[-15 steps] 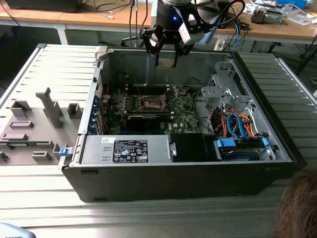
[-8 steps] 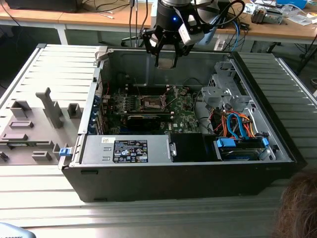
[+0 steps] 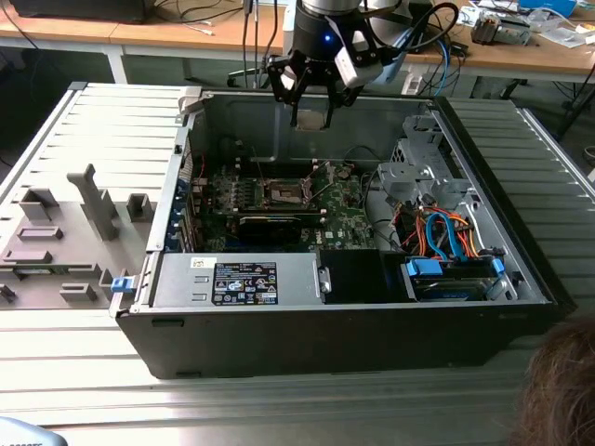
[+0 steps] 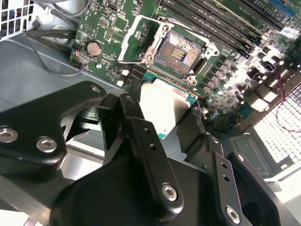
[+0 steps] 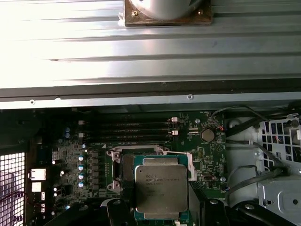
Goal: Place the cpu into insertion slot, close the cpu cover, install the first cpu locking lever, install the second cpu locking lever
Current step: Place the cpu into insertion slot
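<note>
1. A computer case (image 3: pixel 279 344) lies open on a ribbed metal table (image 3: pixel 84 390). In the exterior view a grey moulded tray (image 3: pixel 56 242) sits at nine o'clock of the case, and a person's hair (image 3: pixel 562 390) is seen at about five o'clock.
2. Inside the case, a green board (image 3: pixel 349 209) is laid flat. A labelled metal box (image 3: pixel 242 279) is set at six o'clock of it, and blue and orange cables (image 3: pixel 446 232) at three o'clock.
3. The gripper (image 3: pixel 311 116) hangs at about twelve o'clock from the socket (image 3: pixel 284 193) in the exterior view, well above the board and level with the case's rim.
4. The gripper (image 4: pixel 167 117) is about half open on the chip (image 4: pixel 162 101). The chip is pinched by two opposite edges between black fingers (image 4: pixel 141 127), with its grey metal top (image 5: pixel 161 186) facing the first wrist view.
5. The chip is held in the air, apart from the socket (image 4: pixel 176 52), which lies uncovered with its dark field of contacts exposed.
6. The cover frame (image 4: pixel 126 44) is swung off the socket and stands just beside it, on the side toward a coin battery (image 4: pixel 94 47).
</note>
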`<state>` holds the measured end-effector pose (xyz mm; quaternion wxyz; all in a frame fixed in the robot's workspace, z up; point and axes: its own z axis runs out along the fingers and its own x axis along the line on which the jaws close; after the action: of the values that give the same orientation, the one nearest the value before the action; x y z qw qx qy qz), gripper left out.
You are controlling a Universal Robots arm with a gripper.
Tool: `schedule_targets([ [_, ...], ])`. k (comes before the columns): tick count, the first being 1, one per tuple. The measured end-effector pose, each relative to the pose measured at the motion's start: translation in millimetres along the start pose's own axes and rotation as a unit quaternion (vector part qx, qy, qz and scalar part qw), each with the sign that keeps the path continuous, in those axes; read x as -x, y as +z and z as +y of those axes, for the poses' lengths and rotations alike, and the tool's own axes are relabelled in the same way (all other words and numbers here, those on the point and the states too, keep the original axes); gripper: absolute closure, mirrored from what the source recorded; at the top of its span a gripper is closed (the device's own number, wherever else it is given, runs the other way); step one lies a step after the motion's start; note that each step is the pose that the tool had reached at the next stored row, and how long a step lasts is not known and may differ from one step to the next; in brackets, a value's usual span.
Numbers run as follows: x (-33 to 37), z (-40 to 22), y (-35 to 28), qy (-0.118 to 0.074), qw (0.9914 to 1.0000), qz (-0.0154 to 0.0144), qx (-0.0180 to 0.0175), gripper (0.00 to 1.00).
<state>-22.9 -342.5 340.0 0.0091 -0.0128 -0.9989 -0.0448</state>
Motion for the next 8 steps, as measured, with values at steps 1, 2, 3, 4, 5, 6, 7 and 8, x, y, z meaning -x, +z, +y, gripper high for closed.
schedule_targets([
  [1,0.0,0.0,0.1,0.0,1.0,0.0,0.0,0.45],
  [2,0.0,0.0,0.3,0.0,1.0,0.0,0.0,0.45],
  [3,0.0,0.0,0.5,0.0,1.0,0.0,0.0,0.45],
  [4,0.0,-0.1,0.6,0.0,1.0,0.0,0.0,0.45],
  [5,0.0,-0.1,1.6,0.0,1.0,0.0,0.0,0.45],
  [6,0.0,-0.2,2.6,0.0,1.0,0.0,0.0,0.45],
  [7,0.1,-0.3,2.8,0.0,1.0,0.0,0.0,0.45],
  [8,0.1,-0.3,2.9,0.0,1.0,0.0,0.0,0.45],
])
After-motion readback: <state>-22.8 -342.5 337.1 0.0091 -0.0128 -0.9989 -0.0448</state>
